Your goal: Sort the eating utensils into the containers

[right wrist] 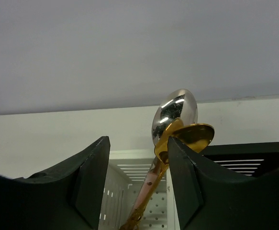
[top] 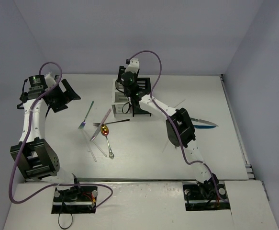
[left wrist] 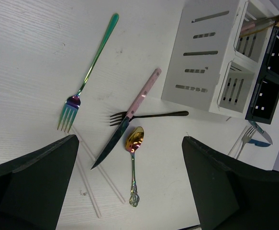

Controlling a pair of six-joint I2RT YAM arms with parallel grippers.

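On the white table [top: 144, 163], nearest the arm bases, two clear thin sticks [left wrist: 97, 191] lie beside one gold spoon with a rainbow handle [left wrist: 134, 158]. Just past them, a pink-handled knife with a dark blade [left wrist: 129, 115] crosses a black fork [left wrist: 151, 115]. An iridescent teal fork [left wrist: 89, 72] lies apart to the left. A blue knife [top: 204, 123] and a silver fork [left wrist: 244, 138] lie off to the right.

The left gripper [left wrist: 129, 140] hangs to the left of the middle group, spread wide and empty.

Farther back, a white slotted caddy [left wrist: 201, 57] is joined to a black slotted caddy [left wrist: 273, 72]. The right gripper [right wrist: 137, 143] hovers over the white one. Its fingers [right wrist: 91, 182] stand apart on either side of a silver spoon [right wrist: 175, 112] and a plain gold spoon [right wrist: 193, 136], which stand bowls-up inside. It pinches neither.
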